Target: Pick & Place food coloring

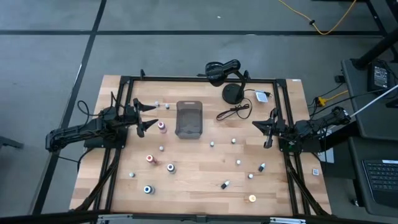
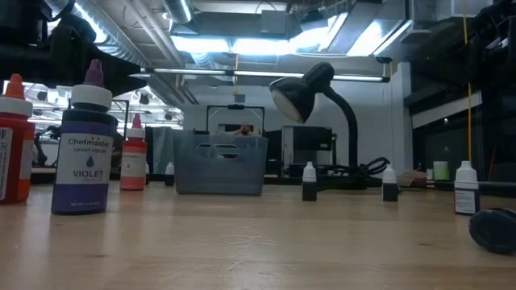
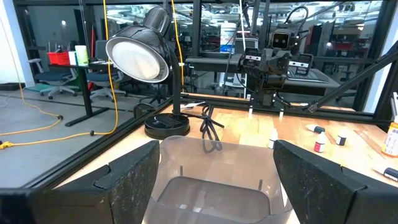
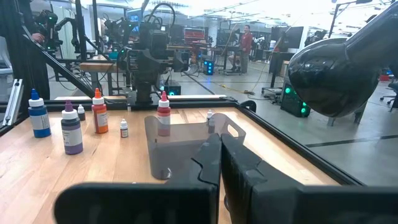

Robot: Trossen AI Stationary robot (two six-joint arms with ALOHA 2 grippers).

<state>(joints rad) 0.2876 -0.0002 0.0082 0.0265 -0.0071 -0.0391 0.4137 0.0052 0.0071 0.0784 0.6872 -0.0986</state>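
Right now your worktop is lying framed by black rails, with its widest bare stretch running along the middle. Your gray tray is sitting near the far edge, the black lamp just beyond it to the right. Your left tool is hovering wide open near the left rail, gripping nothing; your right tool is waiting closed and empty by the right rail. The food coloring bottles are scattered across both halves, one orange-capped close to the near edge.

A gray tray sits near a black lamp.
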